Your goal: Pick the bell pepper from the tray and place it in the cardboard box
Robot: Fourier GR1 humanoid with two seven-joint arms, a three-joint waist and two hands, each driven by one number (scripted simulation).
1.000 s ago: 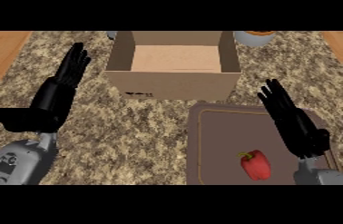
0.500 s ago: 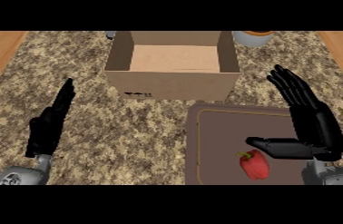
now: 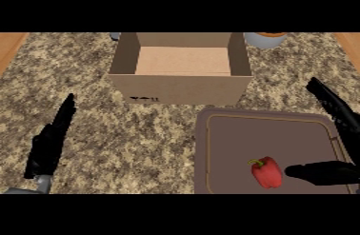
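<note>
Here the red pepper point(image 3: 266, 172) lies on the brown tray point(image 3: 232, 134), just below the open box point(image 3: 181, 67). The right hand point(image 3: 337, 134) is spread open, thumb just beside the pepper. The left hand point(image 3: 51, 139) rests open, fingers straight, over the counter point(image 3: 84, 101).

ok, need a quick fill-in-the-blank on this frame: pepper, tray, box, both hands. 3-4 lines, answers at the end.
1. The red bell pepper lies on the ____.
2. The cardboard box stands open and holds ____.
3. The hand nearest the pepper is the ____ hand, its thumb just beside the pepper.
4. The left hand is over the counter, on the ____ side of the tray.

Missing words: tray; nothing; right; left
</note>
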